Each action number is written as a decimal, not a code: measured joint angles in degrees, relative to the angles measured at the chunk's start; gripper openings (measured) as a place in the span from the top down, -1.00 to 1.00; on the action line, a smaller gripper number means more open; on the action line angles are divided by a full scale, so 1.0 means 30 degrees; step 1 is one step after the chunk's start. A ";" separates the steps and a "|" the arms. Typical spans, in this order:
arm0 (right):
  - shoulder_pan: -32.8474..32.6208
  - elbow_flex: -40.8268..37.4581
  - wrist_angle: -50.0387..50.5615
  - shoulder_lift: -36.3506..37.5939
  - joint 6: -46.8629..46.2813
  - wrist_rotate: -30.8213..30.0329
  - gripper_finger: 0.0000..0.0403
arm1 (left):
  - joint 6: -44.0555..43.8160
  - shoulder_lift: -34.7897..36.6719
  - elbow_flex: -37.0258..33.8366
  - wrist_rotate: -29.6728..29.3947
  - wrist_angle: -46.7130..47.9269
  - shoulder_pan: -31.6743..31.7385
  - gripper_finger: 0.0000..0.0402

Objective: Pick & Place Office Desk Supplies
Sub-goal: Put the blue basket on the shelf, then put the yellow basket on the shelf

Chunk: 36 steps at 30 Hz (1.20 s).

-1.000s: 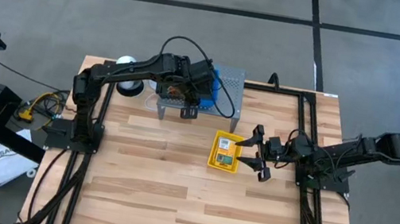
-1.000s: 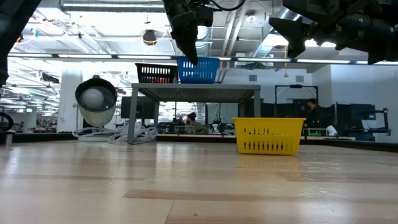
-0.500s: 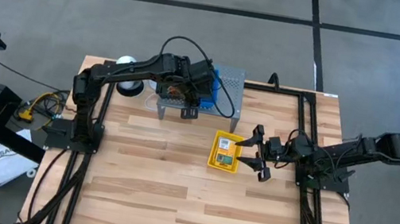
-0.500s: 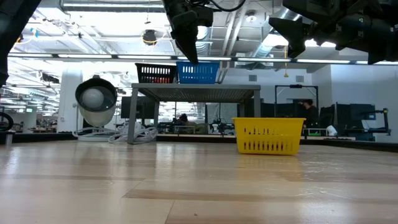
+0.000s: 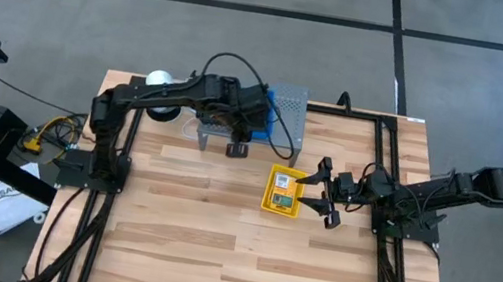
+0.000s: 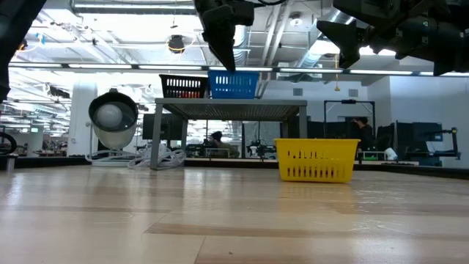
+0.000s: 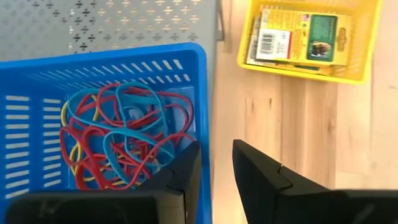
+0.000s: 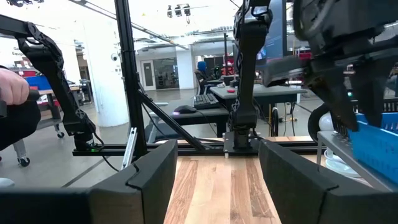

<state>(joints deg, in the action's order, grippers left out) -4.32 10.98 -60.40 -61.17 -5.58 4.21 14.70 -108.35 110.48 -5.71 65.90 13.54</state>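
My left gripper (image 7: 214, 171) hangs partly parted, holding nothing, straddling the blue basket (image 7: 112, 59) wall on the shelf (image 7: 106, 25); the rubber bands (image 7: 124, 143) lie inside. I should clear that rim before travelling. The crayon boxes (image 7: 298, 38) sit in the yellow basket (image 5: 284, 191), beside my spread, empty right gripper (image 5: 324, 195). The worktop (image 5: 214, 247) offers open room.

The left gripper (image 5: 238, 147), fingers slightly parted, hangs at upper centre of the high view. The right gripper (image 5: 321, 193), fingers spread wide, hovers right of centre.
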 joint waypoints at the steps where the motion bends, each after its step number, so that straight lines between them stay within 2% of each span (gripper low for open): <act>1: -0.0004 0.0000 0.0000 0.0000 0.0000 0.0000 -0.11 | 0.0000 0.0060 0.0000 0.0007 0.0099 -0.0113 0.56; 6: 0.0000 0.0000 0.0026 0.0000 0.0000 0.0000 -0.11 | 0.0000 0.0964 0.0022 -0.0189 0.0089 -0.0550 0.56; 13: 0.0000 0.0000 0.0110 0.0000 -0.0007 0.0000 -0.11 | -0.0110 0.3350 0.0044 -0.1800 -0.0079 -0.0547 0.56; 22: -0.0128 0.0000 0.0161 0.0000 -0.0670 0.0142 -0.11 | -0.2201 0.6611 -0.0844 -0.0455 -0.0863 -0.2236 0.56; 27: -0.0929 0.0924 0.2142 0.0006 -0.0171 0.0090 -0.11 | -0.3373 0.8353 -0.3524 -0.0466 -0.1937 -0.3985 0.56; 30: -0.1585 0.2425 0.5682 0.0000 0.0260 -0.0778 -0.11 | -0.3562 0.9683 -0.6136 -0.0467 -0.3896 -0.5042 0.56; 36: -0.2828 0.6000 1.3660 -0.0577 0.0363 -0.3776 -0.11 | -0.3651 1.2533 -1.1873 -0.0474 -0.8846 -0.6597 0.56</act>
<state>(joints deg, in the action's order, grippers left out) -12.80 28.98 -19.42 -62.90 -4.49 -7.12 3.75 -70.75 74.86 -7.14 39.37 -6.25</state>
